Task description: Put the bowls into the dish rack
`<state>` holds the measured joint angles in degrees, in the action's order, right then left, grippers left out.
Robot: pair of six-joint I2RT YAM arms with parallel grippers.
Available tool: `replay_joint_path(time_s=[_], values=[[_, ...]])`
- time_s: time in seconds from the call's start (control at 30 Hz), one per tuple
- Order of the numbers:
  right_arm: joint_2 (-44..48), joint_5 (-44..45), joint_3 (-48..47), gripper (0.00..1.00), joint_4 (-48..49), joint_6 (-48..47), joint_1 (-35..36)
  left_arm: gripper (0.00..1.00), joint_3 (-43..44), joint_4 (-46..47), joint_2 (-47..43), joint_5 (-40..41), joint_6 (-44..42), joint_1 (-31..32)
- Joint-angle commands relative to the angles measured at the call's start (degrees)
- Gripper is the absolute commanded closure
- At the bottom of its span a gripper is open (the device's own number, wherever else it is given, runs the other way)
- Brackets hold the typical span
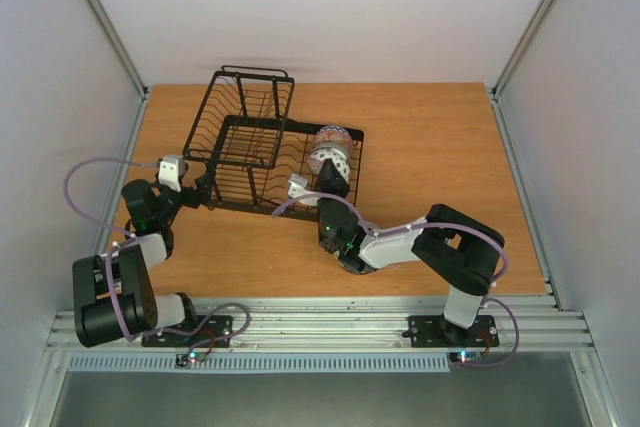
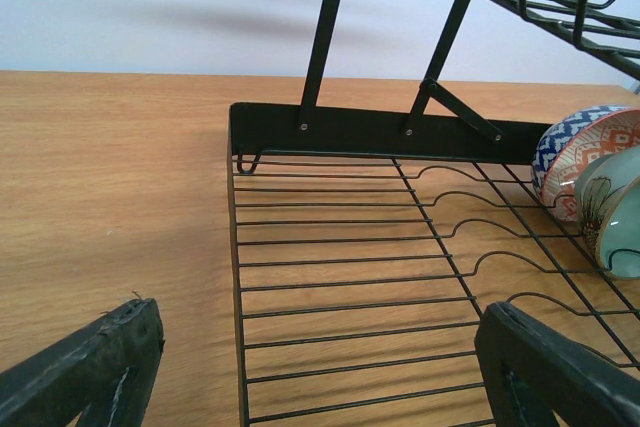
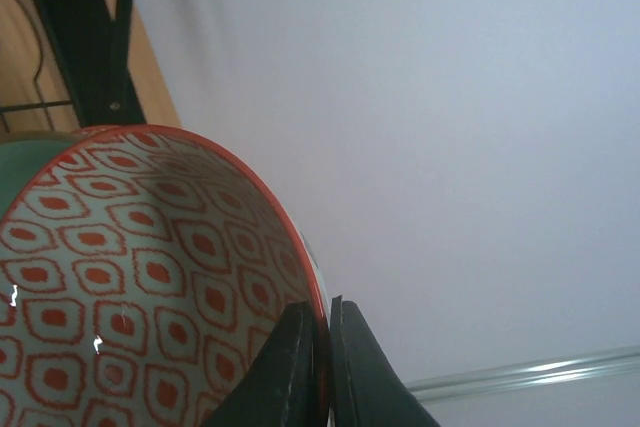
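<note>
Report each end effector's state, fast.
Left end effector: open, empty, at the rack.
Right end effector: shut on the rim of the red bowl.

Bowls (image 2: 590, 147): at least three. Dish rack (image 2: 330, 132): one. Left pincer (image 2: 320, 367), right pincer (image 3: 326, 332): two.

- The left arm (image 1: 150, 215) is folded at the elbow, with its forearm stretched forward and low.
- The left gripper (image 2: 320, 317) has its jaws spread wide, with nothing between the fingers (image 2: 90, 367).
- The right arm (image 1: 440, 247) is bent sharply, its forearm swung across to its left.
- The right gripper (image 3: 322, 312) is pinched on the rim of the red-and-white bowl (image 3: 130, 317), one finger inside the wall and one outside.
</note>
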<state>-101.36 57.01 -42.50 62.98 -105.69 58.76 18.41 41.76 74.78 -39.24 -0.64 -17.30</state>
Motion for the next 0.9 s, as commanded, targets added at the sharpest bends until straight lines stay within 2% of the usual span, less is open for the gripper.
replay_joint_path(time_s=[0.0, 0.87], values=[[-0.2, 0.4, -1.8, 0.99, 15.0, -8.5, 1.3, 0.13, 1.1, 1.6, -0.7, -1.4, -1.3, 0.6], [-14.1, 2.3, -5.6, 0.99, 14.9, -11.2, 2.1, 0.13, 1.2, 1.4, -0.9, -2.1, -1.1, 0.5]])
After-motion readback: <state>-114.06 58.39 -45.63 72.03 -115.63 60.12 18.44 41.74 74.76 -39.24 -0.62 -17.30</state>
